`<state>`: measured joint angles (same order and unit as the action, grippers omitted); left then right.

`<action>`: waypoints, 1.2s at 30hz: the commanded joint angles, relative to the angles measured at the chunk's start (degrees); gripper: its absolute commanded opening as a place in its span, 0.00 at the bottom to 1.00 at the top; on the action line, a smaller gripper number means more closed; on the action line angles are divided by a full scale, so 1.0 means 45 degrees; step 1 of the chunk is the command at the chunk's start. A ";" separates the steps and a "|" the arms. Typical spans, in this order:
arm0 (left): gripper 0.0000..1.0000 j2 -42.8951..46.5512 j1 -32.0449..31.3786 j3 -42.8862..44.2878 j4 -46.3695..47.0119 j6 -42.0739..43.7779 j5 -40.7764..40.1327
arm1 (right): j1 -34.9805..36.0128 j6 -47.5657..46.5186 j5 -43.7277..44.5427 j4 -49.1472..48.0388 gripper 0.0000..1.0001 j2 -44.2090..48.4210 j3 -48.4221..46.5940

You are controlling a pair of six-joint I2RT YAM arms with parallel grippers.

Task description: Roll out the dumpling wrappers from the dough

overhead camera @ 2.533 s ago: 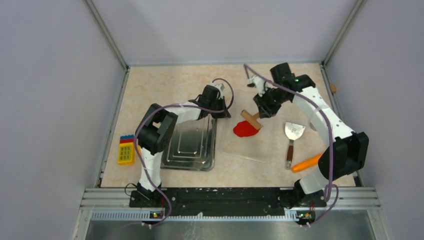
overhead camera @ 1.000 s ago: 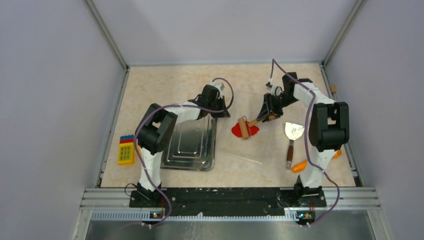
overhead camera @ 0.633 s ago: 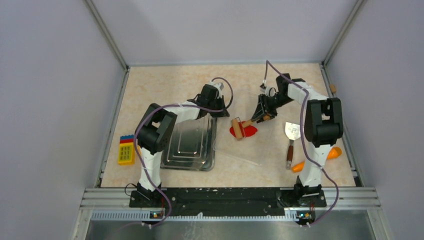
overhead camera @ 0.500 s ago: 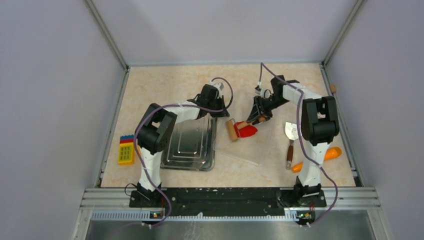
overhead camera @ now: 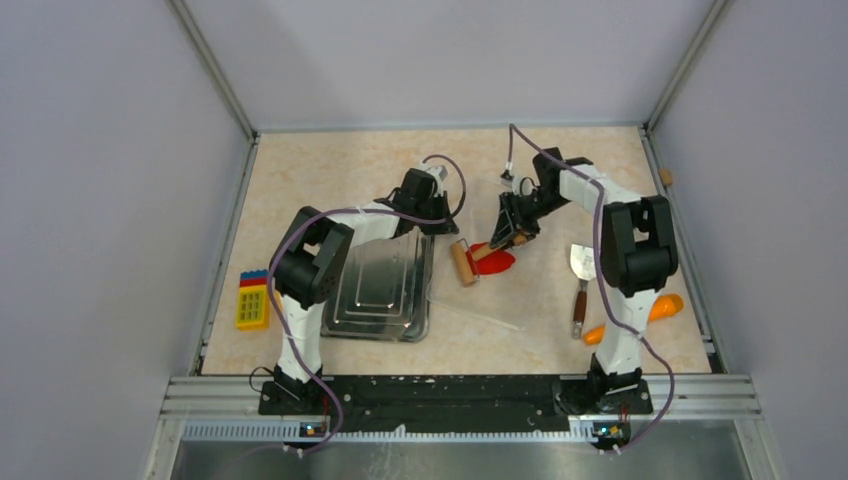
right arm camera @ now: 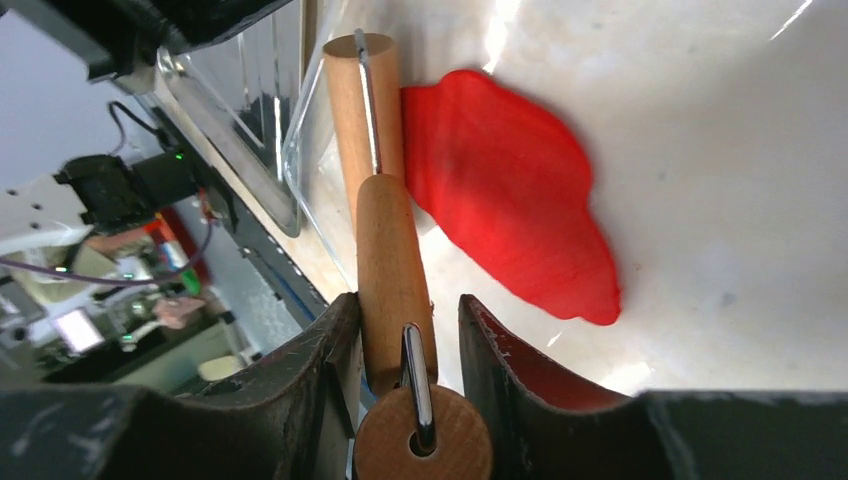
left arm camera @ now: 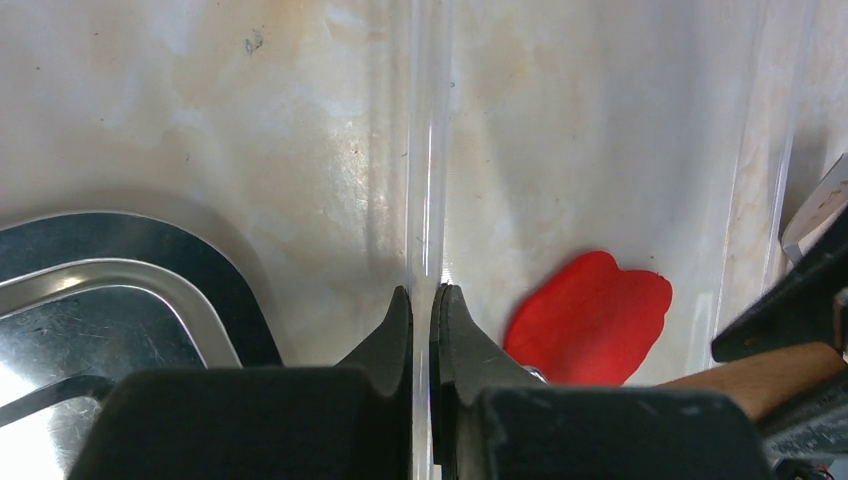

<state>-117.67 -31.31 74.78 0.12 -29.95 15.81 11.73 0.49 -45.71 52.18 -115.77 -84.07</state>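
Beige tabletop carries a clear mat with flattened red dough. Left gripper pinches the mat's edge. Right gripper clamps the wooden roller, touching the dough's edge.

Roller now at dough's left edge

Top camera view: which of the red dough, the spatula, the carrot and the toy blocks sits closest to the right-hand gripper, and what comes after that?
Counting out from the right gripper:
1. dough, right beside it, on the near side.
2. spatula, off to its right.
3. carrot, near the table's right front, partly hidden.
4. toy blocks, far over at the left edge.
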 commanded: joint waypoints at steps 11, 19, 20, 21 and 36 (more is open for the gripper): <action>0.00 -0.0990 -0.0055 0.0067 -0.0949 0.0519 -0.0378 | -0.0116 -0.0737 0.2591 0.0217 0.00 0.4924 0.0966; 0.00 -0.0849 -0.0068 -0.0104 -0.0925 0.0679 -0.0399 | -0.0639 -0.0261 0.2620 -0.0469 0.00 0.3828 0.1419; 0.00 -0.0845 -0.0078 -0.0123 -0.0925 0.0680 -0.0407 | -0.0663 -0.0214 0.2978 -0.0523 0.00 0.3565 0.1478; 0.00 -0.0834 -0.0091 -0.0165 -0.0915 0.0685 -0.0408 | -0.0747 -0.0012 0.3394 -0.0608 0.00 0.3302 0.1552; 0.00 -0.0507 -0.0092 -0.0460 -0.0803 0.0817 -0.0497 | -0.2906 -0.0586 0.8960 0.0176 0.00 0.1513 0.1774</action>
<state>-118.45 -31.38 75.29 1.19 -29.08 17.06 2.66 3.51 -34.33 53.23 -104.97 -77.36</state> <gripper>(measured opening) 0.037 0.353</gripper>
